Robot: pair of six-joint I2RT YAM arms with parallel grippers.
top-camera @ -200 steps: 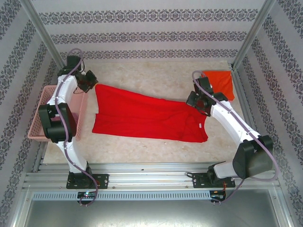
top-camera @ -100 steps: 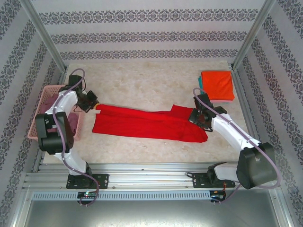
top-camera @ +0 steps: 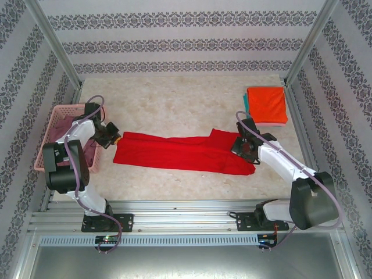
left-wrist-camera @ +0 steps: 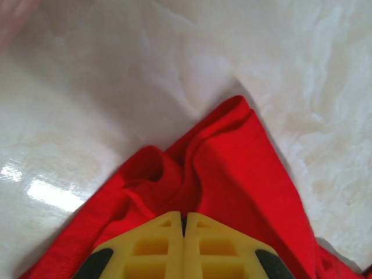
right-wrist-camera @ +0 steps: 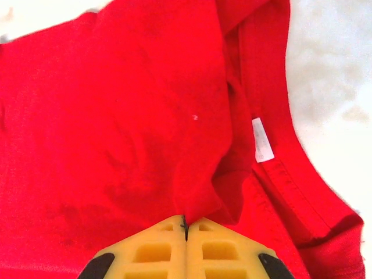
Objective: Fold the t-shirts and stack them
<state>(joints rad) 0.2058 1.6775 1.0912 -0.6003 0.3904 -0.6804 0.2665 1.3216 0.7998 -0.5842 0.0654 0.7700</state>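
Red shirt (top-camera: 180, 152) runs left to right — left gripper (top-camera: 116, 139) clamped on one end, right gripper (top-camera: 238, 150) on the other.

red t-shirt (top-camera: 174, 153): folded to narrow band | left tool (top-camera: 115, 139), right tool (top-camera: 241, 150): pulled nearer

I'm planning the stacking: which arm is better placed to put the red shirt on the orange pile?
Probably right: the right gripper grips the collar end of the red shirt, nearest the orange pile; the left gripper grips the other end by the basket.
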